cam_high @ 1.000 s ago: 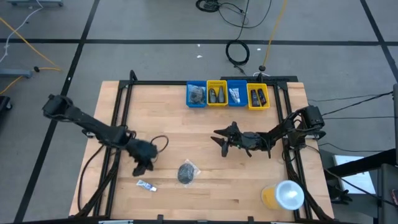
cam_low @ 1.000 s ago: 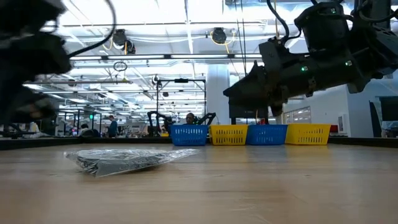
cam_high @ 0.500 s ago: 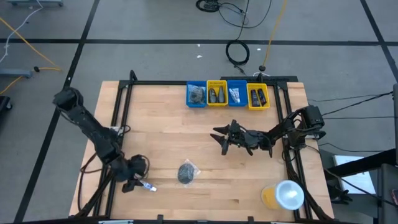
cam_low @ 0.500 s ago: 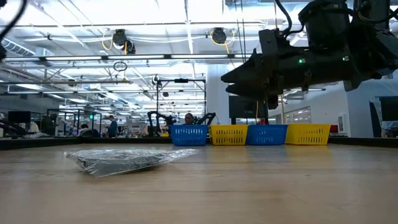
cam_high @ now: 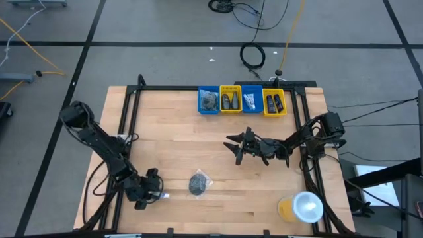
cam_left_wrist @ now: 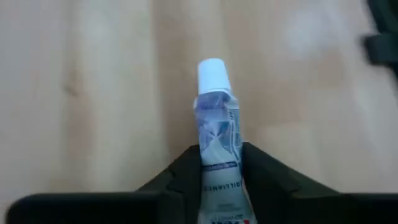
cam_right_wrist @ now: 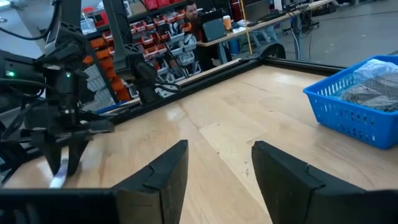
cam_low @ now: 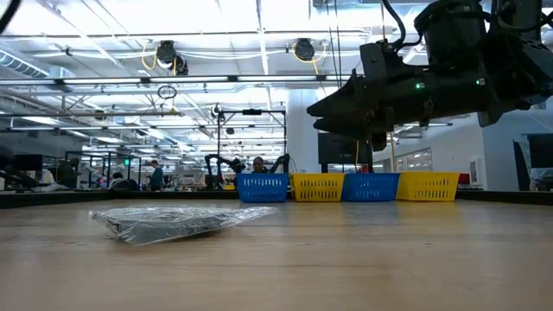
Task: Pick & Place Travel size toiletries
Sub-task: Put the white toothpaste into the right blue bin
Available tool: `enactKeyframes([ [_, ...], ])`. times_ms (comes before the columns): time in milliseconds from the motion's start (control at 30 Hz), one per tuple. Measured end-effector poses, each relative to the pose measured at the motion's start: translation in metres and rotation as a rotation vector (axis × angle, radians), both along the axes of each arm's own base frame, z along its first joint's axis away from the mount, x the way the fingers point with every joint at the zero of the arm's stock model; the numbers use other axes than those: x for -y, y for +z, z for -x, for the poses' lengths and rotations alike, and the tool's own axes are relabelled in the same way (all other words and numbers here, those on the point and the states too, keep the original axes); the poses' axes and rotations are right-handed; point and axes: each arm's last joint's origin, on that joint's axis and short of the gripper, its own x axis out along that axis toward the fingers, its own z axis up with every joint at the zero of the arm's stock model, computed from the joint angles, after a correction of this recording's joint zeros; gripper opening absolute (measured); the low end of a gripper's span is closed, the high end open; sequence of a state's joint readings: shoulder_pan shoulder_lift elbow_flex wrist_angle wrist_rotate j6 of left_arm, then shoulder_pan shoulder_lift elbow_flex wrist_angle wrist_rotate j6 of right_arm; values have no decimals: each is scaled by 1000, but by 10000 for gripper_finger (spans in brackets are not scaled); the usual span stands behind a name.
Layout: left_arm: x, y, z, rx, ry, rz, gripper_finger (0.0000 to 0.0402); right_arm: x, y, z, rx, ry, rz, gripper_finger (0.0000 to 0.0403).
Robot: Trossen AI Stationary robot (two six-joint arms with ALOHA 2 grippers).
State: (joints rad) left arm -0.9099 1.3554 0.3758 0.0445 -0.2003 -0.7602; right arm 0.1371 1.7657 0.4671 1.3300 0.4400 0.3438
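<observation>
Swinging down from beside the wrapped piece, the left end effector is now pinching the tube just left of it; the right end effector, fingers spread, is waiting near the bins.

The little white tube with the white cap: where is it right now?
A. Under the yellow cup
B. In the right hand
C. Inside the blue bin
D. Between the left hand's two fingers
D: the left wrist view shows the little white tube squeezed between the left hand's two dark fingers, its cap pointing away over the table.
</observation>
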Motion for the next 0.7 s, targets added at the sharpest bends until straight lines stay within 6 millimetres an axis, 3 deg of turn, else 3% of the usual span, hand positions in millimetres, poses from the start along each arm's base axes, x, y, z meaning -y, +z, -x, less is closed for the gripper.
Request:
enactKeyframes([
  [200,-21,5,-28,194,106,-157,16,-6,1,-3,-23,119,94,169],
  [333,-46,12,-54,343,167,-349,23,-14,7,-14,-37,215,140,169],
  [467,-74,20,-82,477,152,-498,34,-23,8,-31,-156,243,174,169],
  [700,-116,14,-115,588,188,-603,15,-28,12,-48,-274,256,178,190],
])
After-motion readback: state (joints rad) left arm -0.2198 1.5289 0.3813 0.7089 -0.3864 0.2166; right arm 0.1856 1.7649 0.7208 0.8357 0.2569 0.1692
